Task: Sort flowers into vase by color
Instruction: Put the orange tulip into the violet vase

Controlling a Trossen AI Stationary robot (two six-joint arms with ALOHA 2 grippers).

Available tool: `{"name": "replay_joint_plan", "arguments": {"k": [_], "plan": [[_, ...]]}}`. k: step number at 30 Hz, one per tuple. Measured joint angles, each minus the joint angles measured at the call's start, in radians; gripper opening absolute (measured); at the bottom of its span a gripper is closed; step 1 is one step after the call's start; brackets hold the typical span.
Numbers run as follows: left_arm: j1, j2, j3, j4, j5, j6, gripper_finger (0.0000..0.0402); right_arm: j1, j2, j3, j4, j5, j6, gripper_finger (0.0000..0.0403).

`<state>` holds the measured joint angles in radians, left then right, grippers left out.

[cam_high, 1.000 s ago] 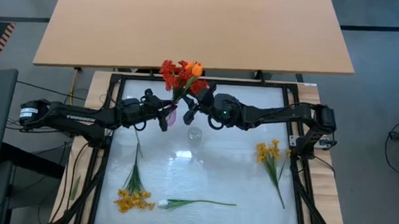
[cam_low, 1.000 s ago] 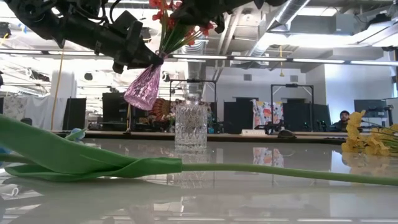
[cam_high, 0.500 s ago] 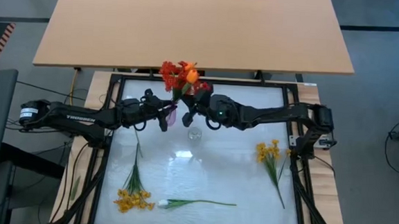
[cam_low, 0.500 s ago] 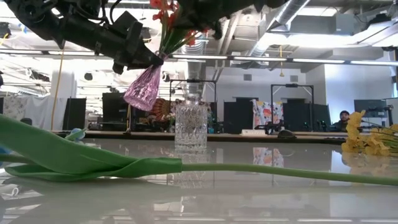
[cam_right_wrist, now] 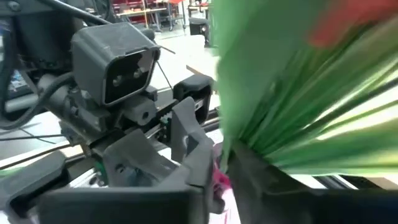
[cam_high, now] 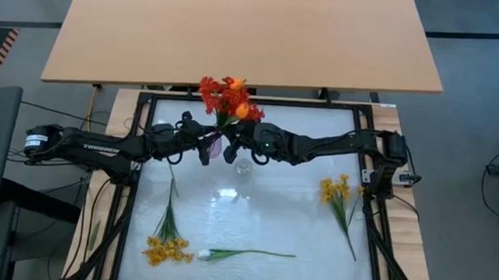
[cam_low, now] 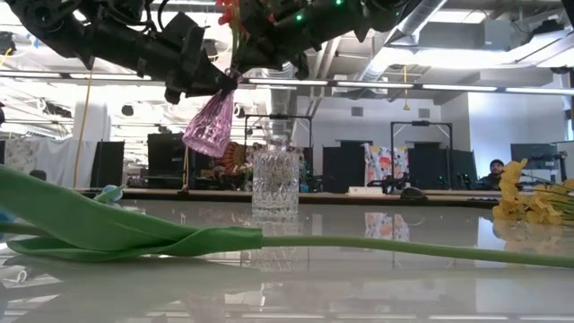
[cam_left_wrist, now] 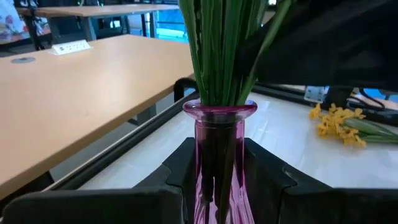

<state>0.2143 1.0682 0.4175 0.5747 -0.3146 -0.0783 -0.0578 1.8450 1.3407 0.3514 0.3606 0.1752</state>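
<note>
Right gripper [cam_high: 235, 139] now crowded right up against the bouquet, closer than a second ago.

Left gripper [cam_left_wrist: 214, 186] clamped on pink vase [cam_high: 215, 144], held tilted in the air, red-orange flowers [cam_high: 226, 95] stuffed in. Can't tell right's fingers. Looks like reds almost done. Clear glass vase [cam_low: 274, 185] empty, yellow flowers [cam_high: 337, 190] at 3 o'clock, more [cam_high: 165, 249] at 7, white tulip [cam_high: 204, 254] at 6.

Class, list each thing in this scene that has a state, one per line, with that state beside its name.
Pink vase: lifted off the table, tilted, gripped by the left gripper.
Red and orange flowers: stems in the pink vase.
Right gripper: at the stems above the vase.
Clear glass vase: upright, empty.
Yellow flowers: lying flat.
Second yellow bunch: lying flat.
White tulip: lying flat.
</note>
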Motion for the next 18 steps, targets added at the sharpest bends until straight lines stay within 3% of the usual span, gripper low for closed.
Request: {"name": "replay_joint_plan", "arguments": {"k": [4, 10, 14, 18], "plan": [[0.001, -0.001, 0.001, 0.003, -0.008, 0.007, 0.0083, -0.015, -0.009, -0.001, -0.009, -0.04, -0.001, 0.0145], [0.001, -0.002, 0.002, 0.021, -0.013, 0.016, 0.0083, -0.055, -0.073, -0.003, -0.118, -0.298, 0.064, 0.0237], [0.003, -0.003, 0.004, 0.032, -0.03, 0.015, 0.0083, -0.06, -0.163, -0.003, -0.262, -0.39, 0.022, 0.0265], [0.005, -0.006, 0.004, 0.028, -0.033, 0.016, 0.0083, -0.062, -0.262, -0.001, -0.447, -0.4, -0.02, 0.0269]]}}
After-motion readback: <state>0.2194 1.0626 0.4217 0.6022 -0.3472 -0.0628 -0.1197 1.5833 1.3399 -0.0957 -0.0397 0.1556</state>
